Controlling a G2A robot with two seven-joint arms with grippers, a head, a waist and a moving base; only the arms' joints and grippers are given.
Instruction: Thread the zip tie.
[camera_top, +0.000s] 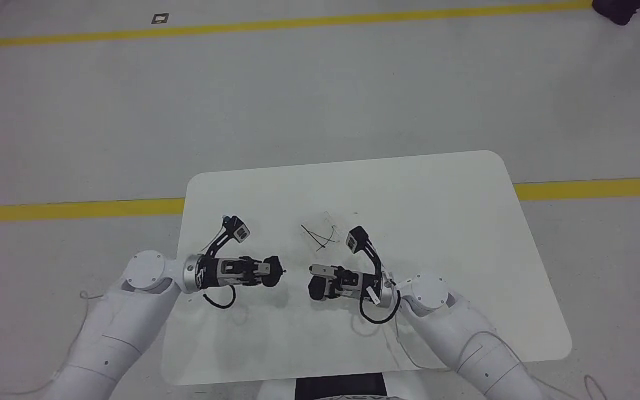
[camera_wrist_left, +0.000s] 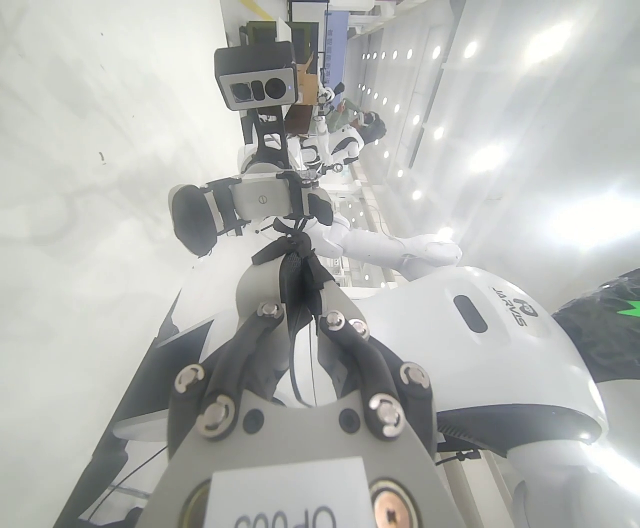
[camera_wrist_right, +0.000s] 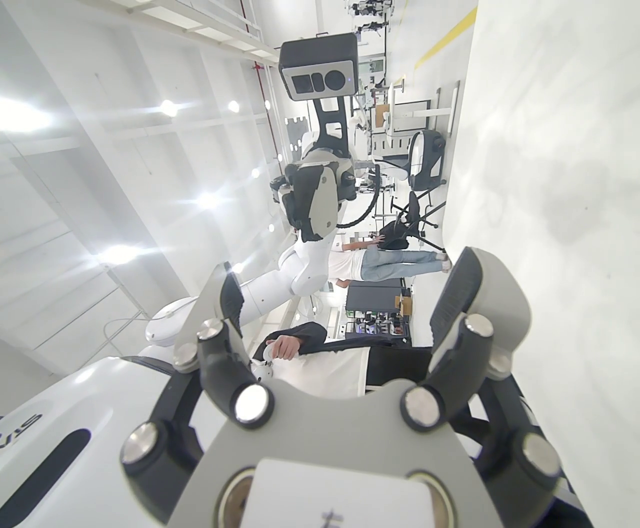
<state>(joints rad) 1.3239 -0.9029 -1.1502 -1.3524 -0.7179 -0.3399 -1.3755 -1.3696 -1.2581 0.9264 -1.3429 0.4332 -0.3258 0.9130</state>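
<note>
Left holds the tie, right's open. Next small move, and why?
Probably ease the right gripper toward the left gripper and close on the free end of the zip tie. The left is shut on the dark tie, the right stands open and empty, and the top view shows them tip to tip with a small gap above the table.
</note>
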